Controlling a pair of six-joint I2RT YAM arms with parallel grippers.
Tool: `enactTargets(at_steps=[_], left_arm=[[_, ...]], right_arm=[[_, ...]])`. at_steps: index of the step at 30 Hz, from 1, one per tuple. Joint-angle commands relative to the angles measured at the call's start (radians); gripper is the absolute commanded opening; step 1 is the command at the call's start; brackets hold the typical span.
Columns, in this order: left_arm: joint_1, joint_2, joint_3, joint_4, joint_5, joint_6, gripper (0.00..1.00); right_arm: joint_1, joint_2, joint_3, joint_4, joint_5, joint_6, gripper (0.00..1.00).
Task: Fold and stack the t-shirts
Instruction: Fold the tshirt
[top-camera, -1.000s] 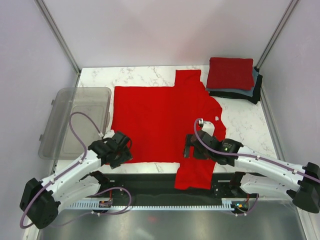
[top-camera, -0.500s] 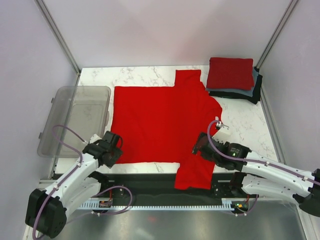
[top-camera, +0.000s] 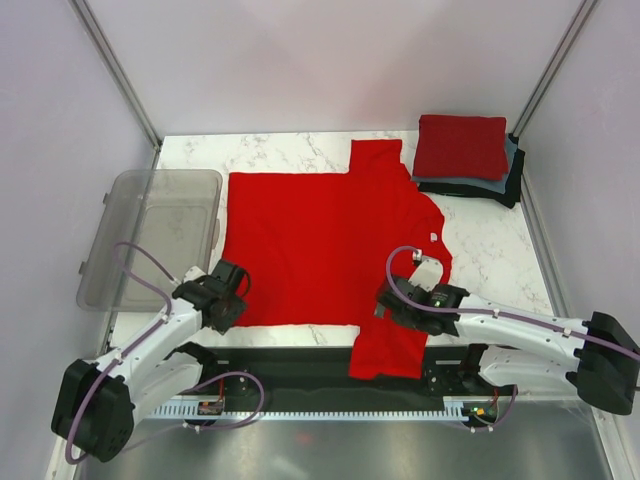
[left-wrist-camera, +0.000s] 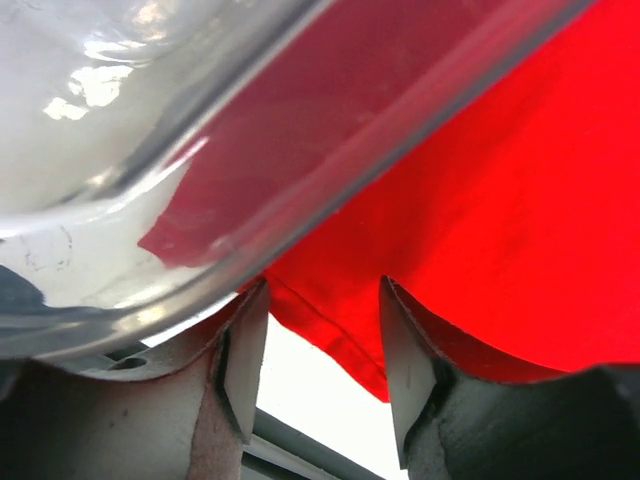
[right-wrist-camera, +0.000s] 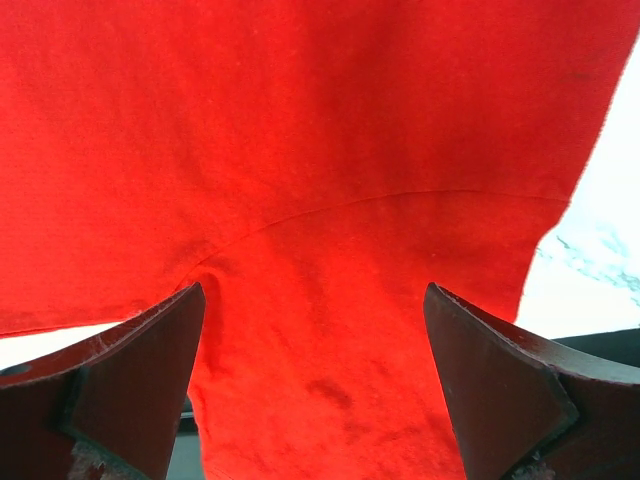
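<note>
A bright red t-shirt (top-camera: 320, 235) lies spread flat on the marble table, with one sleeve (top-camera: 385, 345) hanging over the near edge. My left gripper (top-camera: 228, 300) is open at the shirt's near left corner. In the left wrist view (left-wrist-camera: 320, 375) the hem corner (left-wrist-camera: 345, 335) lies between the jaws, not gripped. My right gripper (top-camera: 397, 305) is open over the near sleeve. In the right wrist view (right-wrist-camera: 315, 385) red cloth (right-wrist-camera: 320, 200) fills the wide gap between the jaws. Folded red (top-camera: 460, 145), grey-blue (top-camera: 462, 187) and black (top-camera: 513, 178) tees are stacked at the back right.
A clear grey plastic bin (top-camera: 150, 235) stands at the left, close to my left gripper; its rim (left-wrist-camera: 330, 130) crosses the left wrist view. Metal frame posts rise at both back corners. A black rail runs along the table's near edge (top-camera: 300, 360).
My left gripper drew back left, then came back to the shirt's near left corner. My right gripper swung right and returned left over the near sleeve. The shirt has not moved.
</note>
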Motion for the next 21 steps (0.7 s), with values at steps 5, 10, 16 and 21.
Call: enactTargets(at_steps=[5, 10, 16, 21], left_arm=[[0.0, 0.102, 0.024, 0.067, -0.057, -0.013, 0.21], [0.0, 0.076, 0.006, 0.096, -0.044, -0.007, 0.02], [0.0, -0.05, 0.007, 0.092, -0.035, 0.024, 0.02], [0.0, -0.106, 0.021, 0.07, -0.027, 0.048, 0.02]], right_arm=[[0.003, -0.011, 0.01, 0.052, 0.003, -0.004, 0.98], [0.003, -0.089, -0.041, -0.019, 0.014, 0.07, 0.98], [0.003, -0.019, -0.09, 0.025, -0.041, 0.076, 0.96], [0.014, 0.053, -0.105, 0.092, -0.057, 0.07, 0.96]])
